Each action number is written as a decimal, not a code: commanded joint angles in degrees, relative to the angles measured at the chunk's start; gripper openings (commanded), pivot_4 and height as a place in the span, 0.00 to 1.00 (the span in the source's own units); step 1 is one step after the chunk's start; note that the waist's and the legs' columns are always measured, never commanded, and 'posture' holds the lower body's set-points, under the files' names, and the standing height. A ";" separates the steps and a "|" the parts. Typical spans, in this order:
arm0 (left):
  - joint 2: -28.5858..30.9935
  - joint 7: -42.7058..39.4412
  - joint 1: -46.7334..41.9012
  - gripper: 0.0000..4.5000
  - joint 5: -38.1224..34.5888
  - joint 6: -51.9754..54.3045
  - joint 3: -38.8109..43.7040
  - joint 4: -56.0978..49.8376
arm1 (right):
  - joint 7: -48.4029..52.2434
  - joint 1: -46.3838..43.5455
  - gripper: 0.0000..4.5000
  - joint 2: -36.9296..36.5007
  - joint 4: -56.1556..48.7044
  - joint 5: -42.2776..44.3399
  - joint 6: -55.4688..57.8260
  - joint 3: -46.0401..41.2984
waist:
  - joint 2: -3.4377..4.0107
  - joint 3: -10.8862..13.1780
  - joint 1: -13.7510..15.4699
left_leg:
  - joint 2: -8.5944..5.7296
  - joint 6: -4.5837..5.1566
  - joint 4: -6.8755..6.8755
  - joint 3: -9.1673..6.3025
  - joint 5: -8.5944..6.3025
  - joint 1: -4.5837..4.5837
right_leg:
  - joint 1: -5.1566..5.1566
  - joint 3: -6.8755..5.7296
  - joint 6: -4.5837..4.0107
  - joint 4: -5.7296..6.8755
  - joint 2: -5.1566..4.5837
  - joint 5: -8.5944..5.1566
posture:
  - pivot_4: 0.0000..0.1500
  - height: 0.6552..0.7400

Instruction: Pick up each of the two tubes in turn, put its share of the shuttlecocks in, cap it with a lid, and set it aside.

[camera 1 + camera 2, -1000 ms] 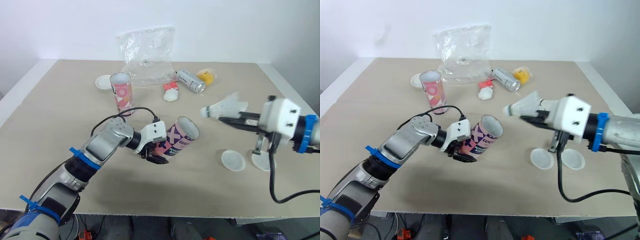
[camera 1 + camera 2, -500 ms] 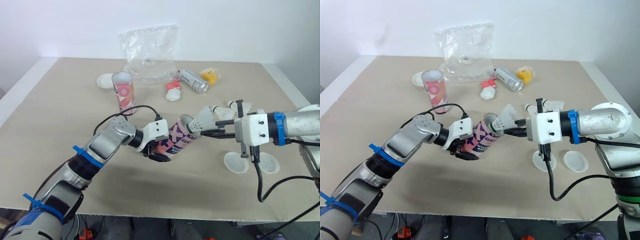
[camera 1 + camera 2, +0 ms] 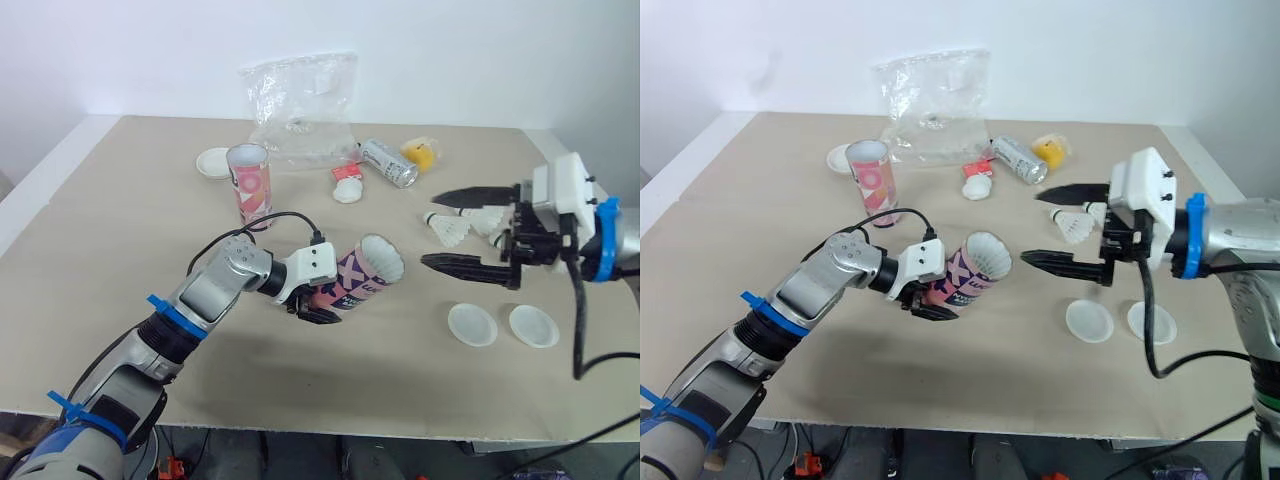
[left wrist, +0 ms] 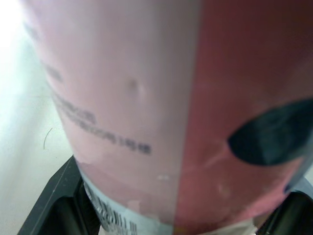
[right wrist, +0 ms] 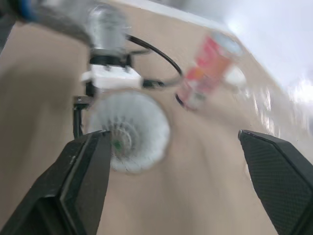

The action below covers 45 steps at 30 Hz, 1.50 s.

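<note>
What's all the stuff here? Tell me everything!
table: 1, beige.
plastic bag: 1, clear, back.
standing tube: 1, pink, before bag.
held tube: 1, pink-purple, tilted, middle.
tube's shuttlecock: 1, white, in held tube's mouth.
loose shuttlecocks: 3, white, right.
back lid: 1, white, beside standing tube.
front lids: 2, white, front right.
can: 1, silver, lying, back.
yellow thing: 1, beside can.
red-white thing: 1, near can.
left gripper: 1, black, shut on held tube.
right gripper: 1, black, open.
</note>
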 commanded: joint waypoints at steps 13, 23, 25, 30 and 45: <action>-0.28 -0.37 -0.33 0.74 4.68 -2.01 -1.00 2.17 | -4.47 -7.18 0.72 2.21 -3.12 2.46 5.07 0.92 | 0.08 -0.04 -0.29 | 0.03 0.06 0.28 0.05 0.04 0.00 | -0.03 0.01 0.08 -0.01 -0.02 0.32 | 1.00 1.00; -0.40 -1.26 -0.51 0.74 4.66 -0.50 -0.63 1.79 | 11.39 -24.24 0.02 -0.59 -0.79 -3.53 3.31 18.45 | 0.12 -0.01 -0.31 | 0.07 0.05 0.20 0.16 0.02 -0.05 | -0.17 0.02 0.00 -0.01 -0.03 0.22 | 1.00 1.00; -0.56 -1.40 -0.52 0.74 4.52 -0.21 -0.63 1.76 | 15.24 -26.79 0.02 0.43 1.07 -6.58 1.21 22.96 | 0.12 -0.01 -0.33 | 0.07 0.04 0.20 0.19 0.01 -0.06 | -0.19 0.03 0.00 -0.02 -0.04 0.22 | 1.00 1.00; -0.90 -1.62 -0.53 0.74 4.14 0.68 -0.53 1.02 | 21.47 -34.74 0.02 5.08 7.76 -15.87 -2.72 33.97 | 0.12 -0.01 -0.27 | 0.07 0.03 0.21 0.20 0.00 -0.06 | -0.24 0.03 0.00 -0.01 -0.04 0.22 | 1.00 1.00; -1.07 -1.30 -0.11 0.74 4.28 1.57 0.05 0.92 | 29.36 -45.79 0.02 17.65 24.77 -37.13 -14.56 49.95 | 0.14 -0.02 -0.33 | 0.09 0.01 0.25 0.15 -0.01 -0.14 | -0.24 -0.03 -0.02 0.05 0.02 0.21 | 1.00 1.00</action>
